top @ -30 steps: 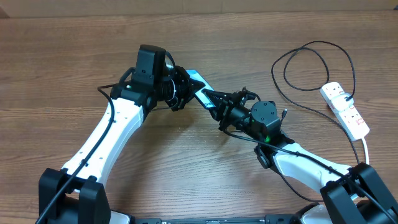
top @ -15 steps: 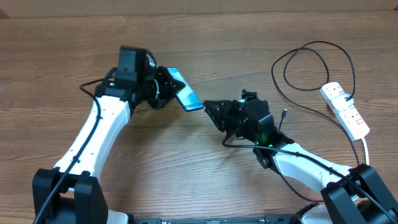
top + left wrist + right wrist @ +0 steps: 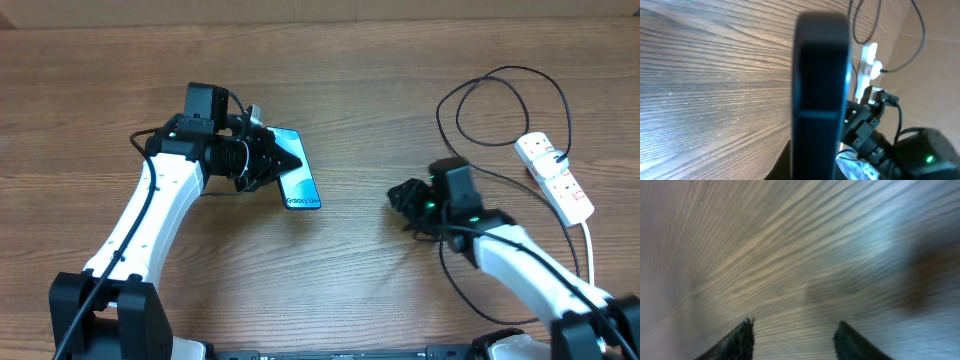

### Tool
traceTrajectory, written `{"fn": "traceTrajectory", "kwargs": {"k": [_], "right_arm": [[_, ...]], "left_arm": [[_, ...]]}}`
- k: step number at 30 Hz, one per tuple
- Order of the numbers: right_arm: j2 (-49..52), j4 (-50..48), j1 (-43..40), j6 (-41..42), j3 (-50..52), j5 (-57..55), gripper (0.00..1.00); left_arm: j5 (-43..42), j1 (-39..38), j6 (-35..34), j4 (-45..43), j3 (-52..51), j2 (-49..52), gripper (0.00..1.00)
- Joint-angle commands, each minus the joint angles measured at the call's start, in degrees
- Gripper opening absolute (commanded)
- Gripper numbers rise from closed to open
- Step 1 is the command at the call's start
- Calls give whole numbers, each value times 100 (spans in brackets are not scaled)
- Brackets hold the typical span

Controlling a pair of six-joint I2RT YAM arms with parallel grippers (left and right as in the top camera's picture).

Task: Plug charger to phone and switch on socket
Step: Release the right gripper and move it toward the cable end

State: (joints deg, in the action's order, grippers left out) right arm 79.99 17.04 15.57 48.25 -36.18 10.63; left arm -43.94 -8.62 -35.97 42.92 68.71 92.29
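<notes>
"Overhead view: where was the phone [image 3: 303, 185]?"

"Left of centre above the table [image 3: 330, 290], blue screen up, its 'Galaxy S24+' end toward the bottom of the frame. The left gripper [image 3: 283, 163] pinched it at its upper left edge. It didn't rest on the wood."

"And the left wrist view?"

"The phone stood edge-on as a dark bar in the middle of the frame, with the socket [image 3: 869, 61] small at the upper right."

"The right gripper [image 3: 402, 196]?"

"Right of centre, well apart from the phone. In the blurred right wrist view its fingers [image 3: 744, 336] were spread, with only wood between them."

"The charger [image 3: 500, 75]?"

"Looped in the upper right, running to the socket at the right edge, then down behind the right arm."
</notes>
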Motion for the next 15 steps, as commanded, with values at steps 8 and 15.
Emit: {"fn": "traceTrajectory", "kwargs": {"k": [8,15], "right_arm": [[-299,1491,-1279,-1517,-728,-1690,53],[199,1145,-1340,-1727,-728,-1873,44]], "left_arm": [[-866,-157,210,-153,118,-48,4],[-966,-179,57,-745,118,-46,4]]}}
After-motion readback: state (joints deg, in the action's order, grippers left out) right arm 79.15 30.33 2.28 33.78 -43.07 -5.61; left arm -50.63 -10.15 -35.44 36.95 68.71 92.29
